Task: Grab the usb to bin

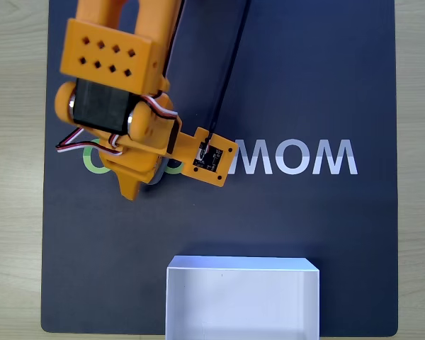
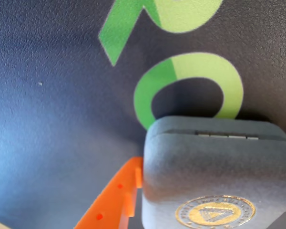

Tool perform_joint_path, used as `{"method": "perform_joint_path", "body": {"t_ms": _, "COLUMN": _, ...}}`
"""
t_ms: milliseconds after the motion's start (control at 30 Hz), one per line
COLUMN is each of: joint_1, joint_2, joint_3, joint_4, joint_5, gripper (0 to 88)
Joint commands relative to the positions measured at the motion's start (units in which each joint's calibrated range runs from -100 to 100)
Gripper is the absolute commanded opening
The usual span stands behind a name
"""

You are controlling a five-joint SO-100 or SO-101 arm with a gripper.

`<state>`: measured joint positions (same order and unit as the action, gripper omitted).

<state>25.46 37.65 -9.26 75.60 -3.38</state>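
Jaws [image 2: 138, 191] sit low at the grey block, one orange finger [image 2: 119, 200] pressed against its left side in the wrist view; the opposite finger is out of sight, so I cannot tell whether they have clamped it or merely touch it.

Largest is the table [image 1: 14, 212], pale wood grain, carrying a dark, finely pebbled mat [image 1: 326, 71] with printed green and white lettering. The orange printed arm [image 1: 120, 92] reaches down over the mat's left half. Next, the bin [image 1: 242, 297], a white shallow cardboard box with low walls, rests at the mat's bottom edge, near the middle, well apart from the arm. Smallest, the usb [image 2: 214, 167], a rounded-square, matte, suede-like block with a gold triangle emblem and a seam along its back edge, lies on the green letters.

Risks, as I judge them: rounded corners and soft skin could let it twist or slip from a shallow pinch; dropped early, it lands short of the bin's low wall.
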Motion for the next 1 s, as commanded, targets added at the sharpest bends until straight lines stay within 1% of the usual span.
{"method": "perform_joint_path", "body": {"t_ms": 0, "joint_1": 0.71, "joint_2": -0.39, "joint_3": -3.29, "joint_4": 0.83, "joint_5": -0.19, "gripper": 39.6}}
{"method": "perform_joint_path", "body": {"t_ms": 267, "joint_1": 2.73, "joint_2": -0.22, "joint_3": -2.21, "joint_4": -0.05, "joint_5": -0.25, "gripper": 39.4}}
{"method": "perform_joint_path", "body": {"t_ms": 333, "joint_1": 3.24, "joint_2": 0.04, "joint_3": -2.21, "joint_4": -0.05, "joint_5": -0.25, "gripper": 37.4}}
{"method": "perform_joint_path", "body": {"t_ms": 433, "joint_1": 3.66, "joint_2": 0.8, "joint_3": -3.02, "joint_4": 0.48, "joint_5": -0.25, "gripper": 27.9}}
{"method": "perform_joint_path", "body": {"t_ms": 500, "joint_1": 3.58, "joint_2": 0.88, "joint_3": -3.11, "joint_4": 0.48, "joint_5": 0.02, "gripper": 15.3}}
{"method": "perform_joint_path", "body": {"t_ms": 600, "joint_1": 3.24, "joint_2": 0.54, "joint_3": -2.57, "joint_4": 0.04, "joint_5": 0.17, "gripper": 6.4}}
{"method": "perform_joint_path", "body": {"t_ms": 833, "joint_1": 2.82, "joint_2": -0.3, "joint_3": -4.02, "joint_4": -0.05, "joint_5": 0.17, "gripper": 4.8}}
{"method": "perform_joint_path", "body": {"t_ms": 967, "joint_1": 1.39, "joint_2": -4.29, "joint_3": -4.47, "joint_4": -0.05, "joint_5": 0.17, "gripper": 4.7}}
